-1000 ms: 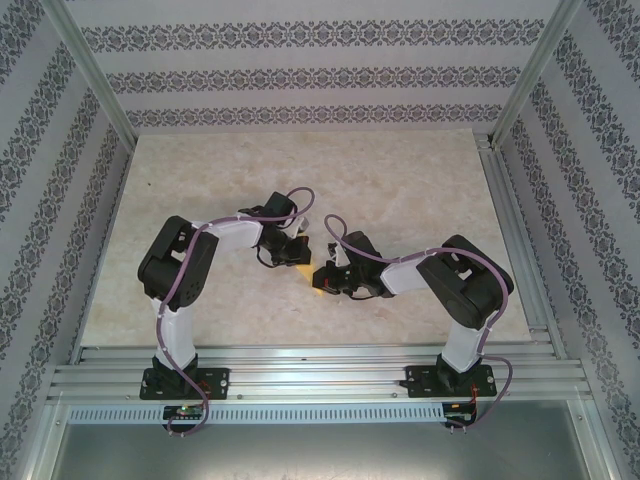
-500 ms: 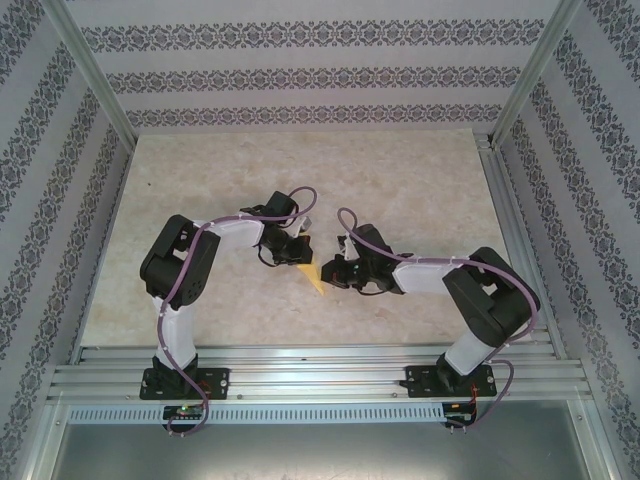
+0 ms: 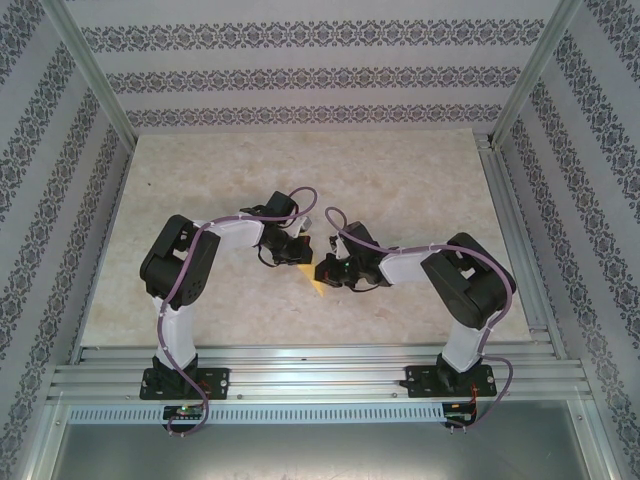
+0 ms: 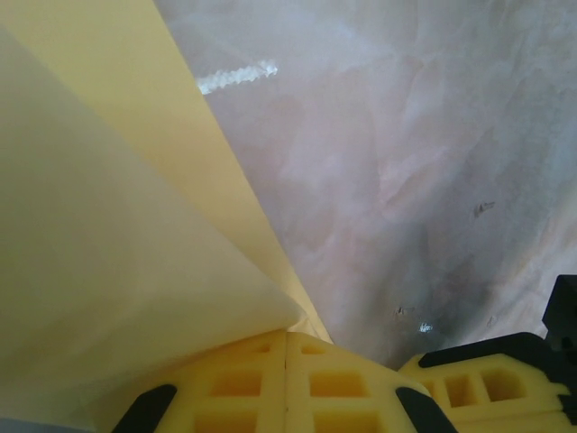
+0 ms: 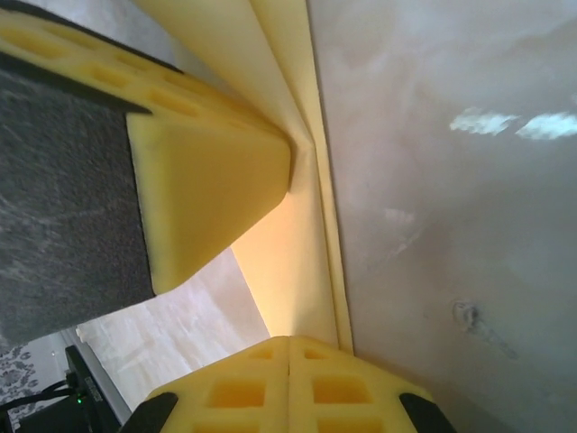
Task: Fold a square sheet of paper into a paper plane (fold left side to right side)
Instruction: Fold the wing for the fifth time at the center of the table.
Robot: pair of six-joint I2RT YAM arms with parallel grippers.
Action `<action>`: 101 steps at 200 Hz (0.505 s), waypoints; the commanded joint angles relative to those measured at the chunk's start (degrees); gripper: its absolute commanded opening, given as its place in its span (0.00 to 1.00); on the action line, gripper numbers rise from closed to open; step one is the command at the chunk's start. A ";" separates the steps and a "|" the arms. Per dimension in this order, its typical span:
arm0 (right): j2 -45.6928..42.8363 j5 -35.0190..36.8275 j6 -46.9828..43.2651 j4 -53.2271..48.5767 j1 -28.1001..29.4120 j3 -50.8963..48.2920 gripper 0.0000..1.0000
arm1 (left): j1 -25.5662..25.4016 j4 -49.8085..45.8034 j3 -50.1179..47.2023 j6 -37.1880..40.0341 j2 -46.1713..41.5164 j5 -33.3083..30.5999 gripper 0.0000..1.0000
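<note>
The square sheet of paper [image 3: 318,287] is a small folded yellow shape on the table between the two arms. In the left wrist view the paper [image 4: 108,225] rises in layered flaps to the left of my left gripper [image 4: 287,336], whose foam jaws are shut with their tips against its folded edge. My right gripper [image 5: 288,341] is also shut, and its tips rest on the paper [image 5: 293,271] along a long crease. The left fingers [image 5: 207,171] press on the same fold from the other side. From above, left gripper [image 3: 303,250] and right gripper [image 3: 322,270] nearly touch.
The marble-patterned tabletop [image 3: 400,180] stretches wide behind and beside the grippers. Aluminium rails [image 3: 320,375] carry the arm bases along the near edge. Patterned walls and metal posts [image 3: 95,75] enclose the table.
The right arm stretched out sideways, then drew back, and its gripper stayed at the paper. Less of the yellow paper shows from above now. The left arm has hardly moved.
</note>
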 commanded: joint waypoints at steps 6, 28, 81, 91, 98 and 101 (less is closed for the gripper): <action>0.04 -0.81 -0.16 1.70 0.67 1.03 0.02 | -0.45 -1.08 -0.78 1.59 3.10 -7.07 0.00; -1.21 0.06 -1.45 -0.90 0.88 1.69 0.02 | -0.38 -1.46 -0.47 1.88 3.10 -7.44 0.00; 0.97 0.64 -1.67 -2.33 1.94 1.60 0.02 | -0.38 -2.07 0.13 2.13 3.27 -7.70 0.00; 1.41 1.44 -1.58 -3.03 1.77 1.04 0.02 | -0.40 -2.22 0.40 2.22 3.26 -7.81 0.00; 1.61 1.98 -1.41 -3.50 1.79 0.50 0.02 | -0.43 -2.49 0.61 2.26 3.28 -7.86 0.00; 1.65 2.31 -1.33 -3.80 1.82 0.29 0.02 | -0.37 -2.58 0.75 2.31 3.27 -8.00 0.00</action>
